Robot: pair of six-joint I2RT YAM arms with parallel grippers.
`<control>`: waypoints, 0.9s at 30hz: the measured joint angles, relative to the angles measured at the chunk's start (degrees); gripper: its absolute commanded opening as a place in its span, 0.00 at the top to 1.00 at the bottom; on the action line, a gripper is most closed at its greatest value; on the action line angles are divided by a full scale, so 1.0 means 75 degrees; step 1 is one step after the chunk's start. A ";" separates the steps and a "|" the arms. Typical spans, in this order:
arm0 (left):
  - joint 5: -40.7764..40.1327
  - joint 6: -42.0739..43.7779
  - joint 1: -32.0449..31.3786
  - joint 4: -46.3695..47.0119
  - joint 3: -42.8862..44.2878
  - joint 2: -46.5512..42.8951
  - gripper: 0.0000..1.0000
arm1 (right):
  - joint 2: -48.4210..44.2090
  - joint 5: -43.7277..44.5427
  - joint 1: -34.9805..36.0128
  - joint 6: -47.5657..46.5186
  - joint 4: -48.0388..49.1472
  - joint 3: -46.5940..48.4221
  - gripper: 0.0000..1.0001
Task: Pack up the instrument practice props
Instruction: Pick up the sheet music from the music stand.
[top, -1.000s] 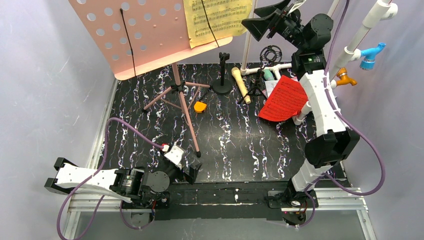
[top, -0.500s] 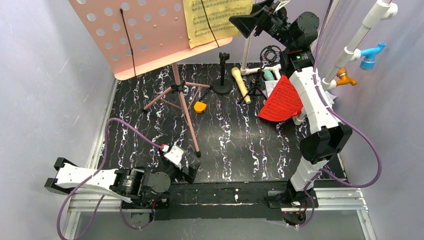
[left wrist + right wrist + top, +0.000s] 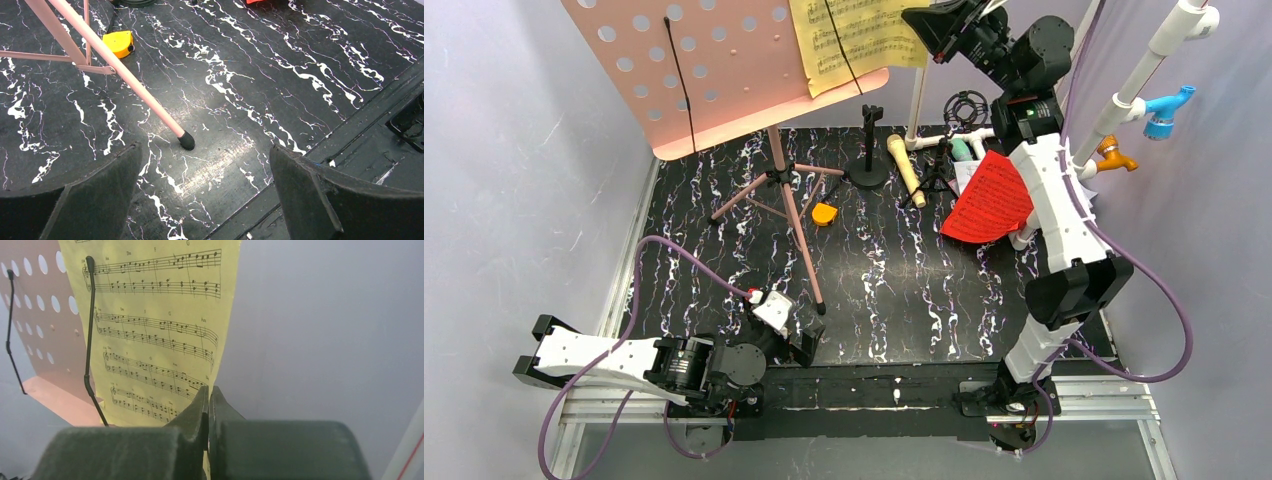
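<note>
The pink perforated music board (image 3: 694,70) stands on pink tripod legs (image 3: 794,215) at the back left. A yellow music sheet (image 3: 854,35) leans on it under a black wire clip. My right gripper (image 3: 936,22) is raised at the sheet's right edge; in the right wrist view its jaws (image 3: 208,392) are shut on the lower right edge of the yellow sheet (image 3: 155,330). A red sheet (image 3: 989,200), a beige microphone (image 3: 905,168) and a teal microphone (image 3: 962,150) lie at the back right. My left gripper (image 3: 205,150) rests open near the front edge, beside a tripod foot (image 3: 187,141).
A black microphone stand (image 3: 869,150) and a small black tripod (image 3: 936,172) stand mid-back. A small orange-yellow object (image 3: 824,214) lies near the tripod legs. The white pipe frame (image 3: 1144,70) with blue and orange fittings rises at the right. Grey walls enclose the black marbled table (image 3: 904,290).
My right gripper went from wide open to shut on the yellow sheet's right edge, having shifted slightly along the back. The left arm has not moved.
</note>
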 measured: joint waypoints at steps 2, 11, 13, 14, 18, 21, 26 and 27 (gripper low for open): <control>0.0000 -0.0006 0.0000 0.0000 0.0000 0.0006 0.02 | -0.0061 0.0128 -0.0003 -0.0242 -0.0239 0.0093 0.99; 0.0006 -0.0023 0.0000 0.0003 0.0000 0.0070 0.02 | -0.0743 0.0877 -0.0793 -0.0901 -0.0860 0.0388 0.99; 0.0009 -0.0026 0.0000 0.0006 0.0000 0.0070 0.02 | -0.0950 0.1061 -0.1035 -0.0956 -0.0921 0.0361 0.99; 0.0009 -0.0029 0.0000 0.0006 0.0000 0.0070 0.02 | -0.1055 0.1157 -0.1128 -0.0982 -0.0944 0.0300 0.99; 0.0015 -0.0047 0.0000 0.0003 0.0000 0.0067 0.02 | -0.1722 0.1588 -0.1448 -0.1262 -0.1110 -0.0361 0.99; 0.0020 -0.0052 0.0000 0.0003 0.0000 0.0061 0.02 | -0.2264 0.1801 -0.1539 -0.1527 -0.1256 -0.1058 0.99; 0.0023 -0.0058 0.0000 0.0017 0.0000 0.0029 0.02 | -0.3249 0.1941 -0.1556 -0.1886 -0.1594 -0.2530 0.99; 0.0026 -0.0064 0.0000 0.0023 0.0000 0.0012 0.02 | -0.3477 0.1964 -0.1556 -0.1973 -0.1684 -0.2885 0.99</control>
